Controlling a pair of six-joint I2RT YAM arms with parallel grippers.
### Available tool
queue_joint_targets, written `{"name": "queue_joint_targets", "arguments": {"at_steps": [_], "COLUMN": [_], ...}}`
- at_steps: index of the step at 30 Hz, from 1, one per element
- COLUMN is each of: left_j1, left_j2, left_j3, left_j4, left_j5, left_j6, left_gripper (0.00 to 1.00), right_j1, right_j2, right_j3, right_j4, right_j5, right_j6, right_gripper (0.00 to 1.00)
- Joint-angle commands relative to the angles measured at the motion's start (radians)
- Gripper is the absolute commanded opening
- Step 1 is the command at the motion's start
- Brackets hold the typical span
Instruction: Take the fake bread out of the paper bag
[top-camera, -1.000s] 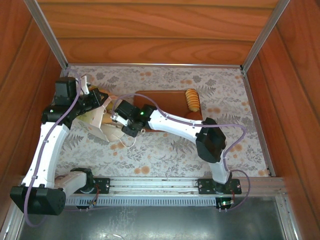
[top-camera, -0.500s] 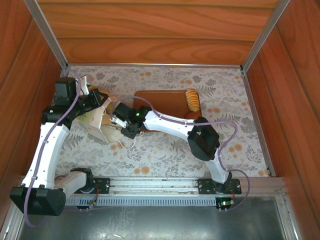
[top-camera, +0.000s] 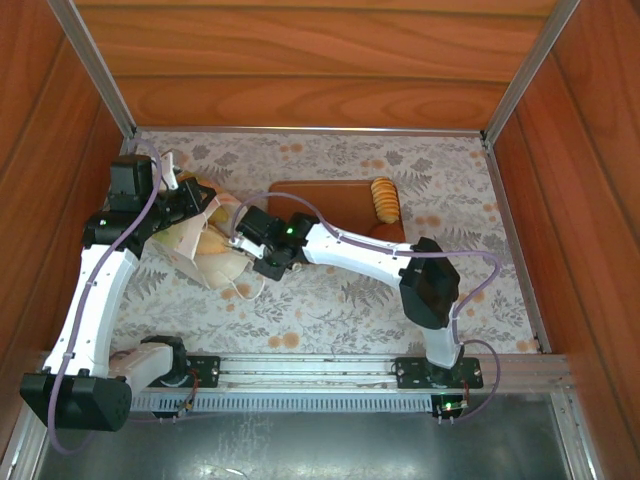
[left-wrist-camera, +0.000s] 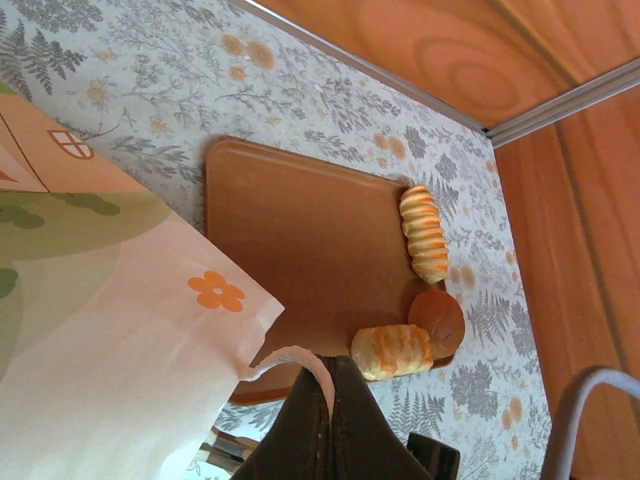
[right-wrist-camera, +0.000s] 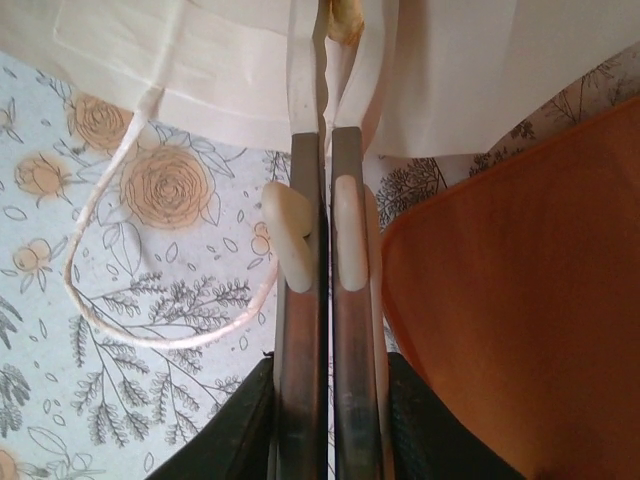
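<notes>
- Fake bread (left-wrist-camera: 392, 350): three pieces already lie on the brown board (left-wrist-camera: 300, 240), at the end away from the bag. They are a ridged loaf (left-wrist-camera: 424, 232), a round bun (left-wrist-camera: 437, 318) and a striped roll touching the bun. I judge the rest to be inside the bag. A golden sliver (right-wrist-camera: 345, 20) shows among the paper folds just past my right fingertips.
- Paper bag (top-camera: 190, 245): it lies tipped on the floral cloth (right-wrist-camera: 160, 190), just beside the board, with its mouth turned toward the right arm. One white cord handle (right-wrist-camera: 160, 343) trails loose on the cloth.
- Left gripper (left-wrist-camera: 328, 375): its fingers are pressed together on a pale strip of the bag's rim or handle, which steadies the bag.
- Right gripper (right-wrist-camera: 326, 135): it sits at the bag's mouth with its fingers drawn close and a thin slit between them. Paper edges run right up to the tips. I cannot tell whether it clamps bread, paper or nothing.
- Step in hand, as I read it: the reach into the bag for another piece, at the grasping stage.
- Next move: I need to be sure the grip is on bread and not on paper. Then I draw the right arm straight back out of the mouth while the left holds the bag fast, and set the piece on a bare part of the board. A pinch on paper would only drag the bag along.
</notes>
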Motion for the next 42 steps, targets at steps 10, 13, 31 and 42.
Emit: {"name": "queue_joint_targets", "arguments": {"at_steps": [10, 13, 31, 42], "left_j1": [0.008, 0.007, 0.006, 0.006], "left_j2": [0.006, 0.006, 0.004, 0.004], "left_j3": [0.023, 0.021, 0.021, 0.02], "left_j4": [0.002, 0.002, 0.002, 0.003], "left_j5": [0.004, 0.006, 0.028, 0.029], "left_j6": [0.013, 0.012, 0.012, 0.014], "left_gripper": [0.0, 0.0, 0.0, 0.0], "right_j1": [0.071, 0.07, 0.017, -0.021], "right_j2": [-0.079, -0.118, -0.083, 0.067], "right_j3": [-0.09, -0.113, -0.032, 0.128], "right_j4": [-0.037, -0.016, -0.016, -0.14], "right_j5": [-0.003, -0.035, -0.117, -0.179], "right_j6": [-0.072, -0.076, -0.053, -0.146], "right_gripper": [0.35, 0.38, 0.49, 0.54]}}
